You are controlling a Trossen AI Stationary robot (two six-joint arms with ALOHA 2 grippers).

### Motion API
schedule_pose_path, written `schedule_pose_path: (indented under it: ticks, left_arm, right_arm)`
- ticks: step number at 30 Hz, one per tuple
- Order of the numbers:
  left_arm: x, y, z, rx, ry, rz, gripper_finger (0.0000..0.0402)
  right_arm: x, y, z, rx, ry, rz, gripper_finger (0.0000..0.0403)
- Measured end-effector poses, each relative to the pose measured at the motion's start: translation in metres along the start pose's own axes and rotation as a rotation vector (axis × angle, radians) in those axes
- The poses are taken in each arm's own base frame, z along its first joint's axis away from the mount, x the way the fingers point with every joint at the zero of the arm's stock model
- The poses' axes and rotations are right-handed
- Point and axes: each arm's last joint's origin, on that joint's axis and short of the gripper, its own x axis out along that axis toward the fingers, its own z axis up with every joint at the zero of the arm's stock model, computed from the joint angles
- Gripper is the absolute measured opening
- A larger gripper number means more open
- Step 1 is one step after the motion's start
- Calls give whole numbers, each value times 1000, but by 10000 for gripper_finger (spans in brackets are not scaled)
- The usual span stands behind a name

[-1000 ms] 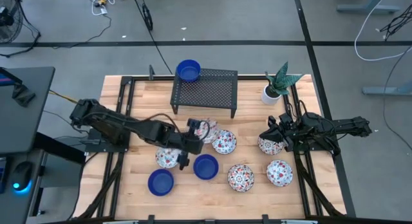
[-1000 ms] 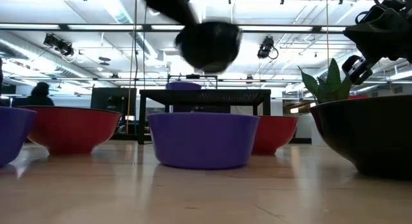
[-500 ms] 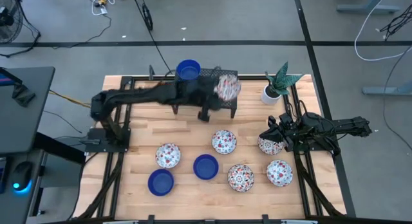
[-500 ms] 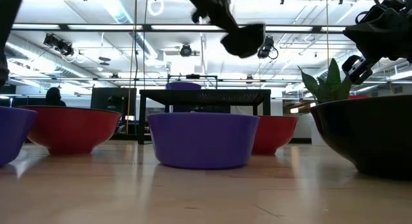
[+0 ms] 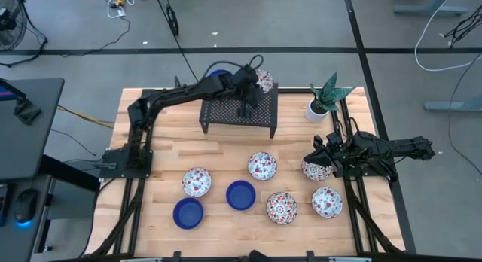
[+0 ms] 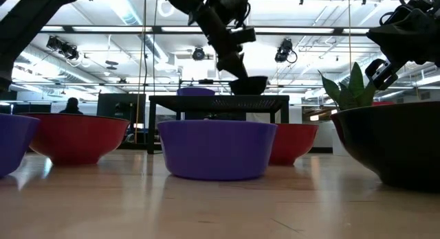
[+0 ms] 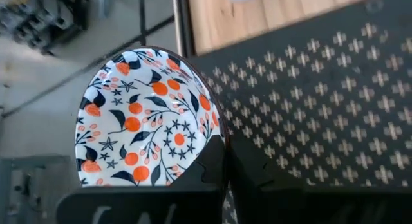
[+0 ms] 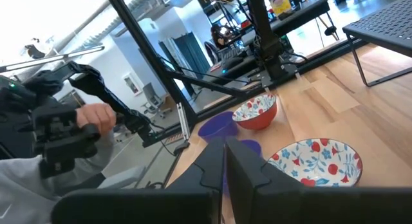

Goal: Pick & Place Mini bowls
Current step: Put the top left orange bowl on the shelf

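A floral mini bowl (image 5: pixel 263 80) sits pinched at its rim between our left fingers (image 7: pixel 212 179), low over the far right corner of the black mesh rack (image 5: pixel 239 108), at about twelve o'clock on the counter (image 5: pixel 169 145). A blue bowl (image 5: pixel 217 72) shows at the rack's eleven o'clock corner. Six more bowls lie across the near half. Our right gripper (image 5: pixel 319 159) rests at three o'clock beside a floral bowl (image 5: pixel 314 170); it is shut and empty.
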Motion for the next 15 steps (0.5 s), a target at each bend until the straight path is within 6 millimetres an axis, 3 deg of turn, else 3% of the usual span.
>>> schedule_pose_path:
  ticks: [15]
  left_arm:
    - [10,-3,-6,-42,49,-24,14]
  right_arm:
    - [0,0,0,0,0,-1,20]
